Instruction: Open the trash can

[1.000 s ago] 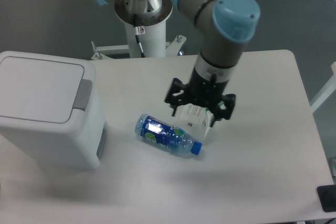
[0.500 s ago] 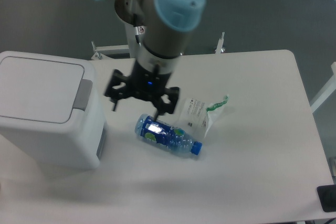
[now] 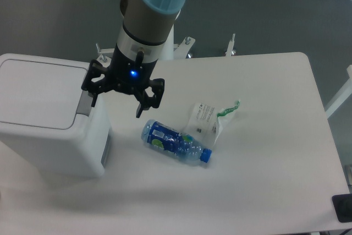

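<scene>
The gripper (image 3: 116, 101) was seen with its fingers spread wide and nothing held between them, poised just beside the right edge of the trash can (image 3: 47, 114). One fingertip was placed close to the grey push tab (image 3: 86, 99), though contact could not be confirmed. The trash can was set at the table's (image 3: 264, 191) left end, its flat lid lying shut. The opening was judged not yet begun: the tab remained to be pressed. A blue bottle (image 3: 176, 141) and a wrapper (image 3: 209, 118) were left lying nearby.
</scene>
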